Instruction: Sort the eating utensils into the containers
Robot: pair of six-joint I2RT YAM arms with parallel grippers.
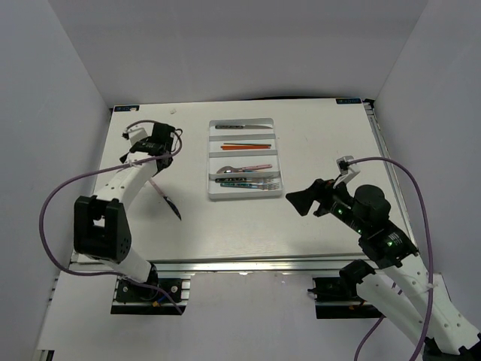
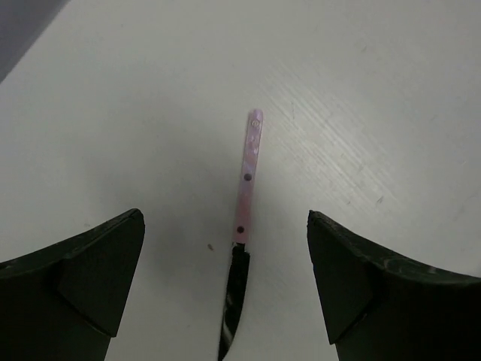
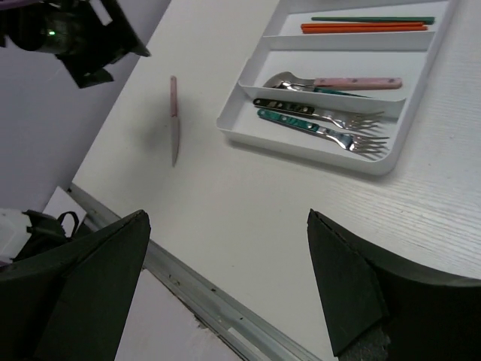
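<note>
A tall pale grey wall panel (image 1: 45, 113) closes the left side of the space, meeting the left edge of the white, faintly wood-grained table (image 1: 323, 233), and a purple cable (image 1: 46, 218) loops out past that edge beside the left arm. The left gripper (image 2: 225, 226) hangs over the far left part of the table with its jaws spread wide and nothing between its pads. The pink-handled knife with a dark blade (image 2: 246, 180) lies flat on the tabletop between them, touching neither, handle toward the far side. From above, this knife sits left of the white rectangular plastic tray (image 1: 245, 198), with bare tabletop between the two. The tray rests in the middle of the far half, its four long compartments running left to right. The farthest holds a dark slim piece (image 1: 240, 126), the second orange-red chopsticks (image 1: 248, 146) beside a dark pair, the third a silver spoon with a pink handle (image 3: 353, 83), and the nearest two silver forks with dark patterned handles (image 3: 323, 124). A broad strip of white surface runs between the tray and the aluminium rail (image 1: 248, 265) along the near edge. Right of the tray the right gripper (image 3: 225, 218) hovers above bare tabletop, jaws wide apart and holding nothing, well apart from the tray. Another grey wall panel (image 1: 436, 98) stands along the right edge, and a third (image 1: 240, 53) closes the far side
</note>
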